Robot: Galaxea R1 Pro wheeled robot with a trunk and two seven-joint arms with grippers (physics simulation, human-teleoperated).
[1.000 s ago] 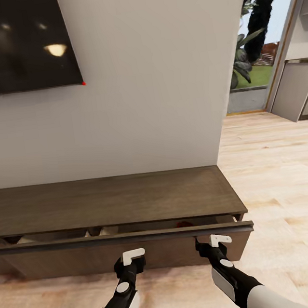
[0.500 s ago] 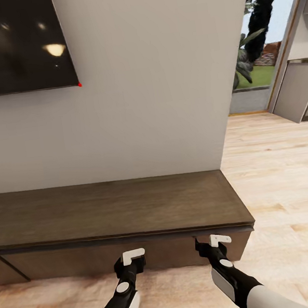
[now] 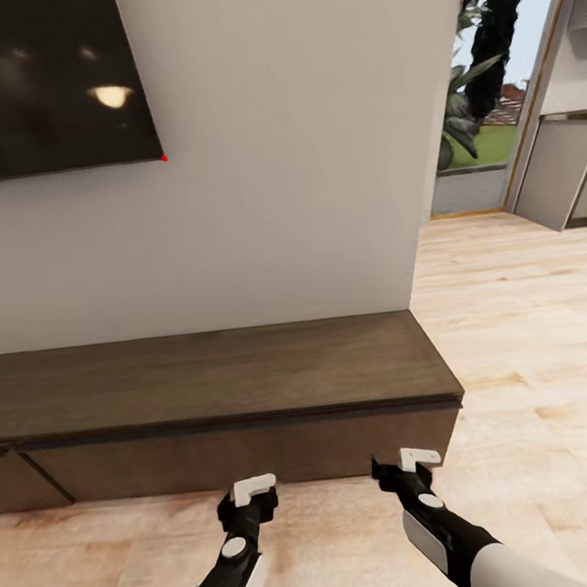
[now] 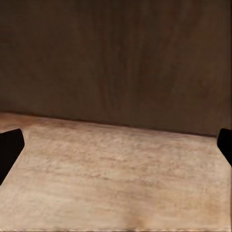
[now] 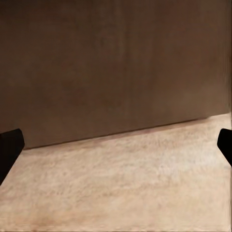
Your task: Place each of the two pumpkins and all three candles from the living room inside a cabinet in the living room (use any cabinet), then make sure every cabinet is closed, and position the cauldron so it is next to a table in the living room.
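- Head view: the cabinet (image 3: 216,406) spans 9 to 3 o'clock against the wall, drawer fronts flush. The left gripper (image 3: 253,490) at 6 o'clock and the right gripper (image 3: 417,458) at 5 o'clock hang just before it, above the floor (image 3: 545,372).
- Left wrist view: fingertips (image 4: 9,150) spread wide, nothing between; cabinet front (image 4: 116,58) at 12 o'clock.
- Right wrist view: fingertips (image 5: 9,147) likewise apart, empty; cabinet front (image 5: 111,63) at 12 o'clock.

The cabinet (image 3: 225,404) ran off the head view's left edge, its closed drawer fronts hiding whatever lay inside. The dark wall screen (image 3: 34,82) was cropped at top and left. Both arms were cut off at the bottom edge.
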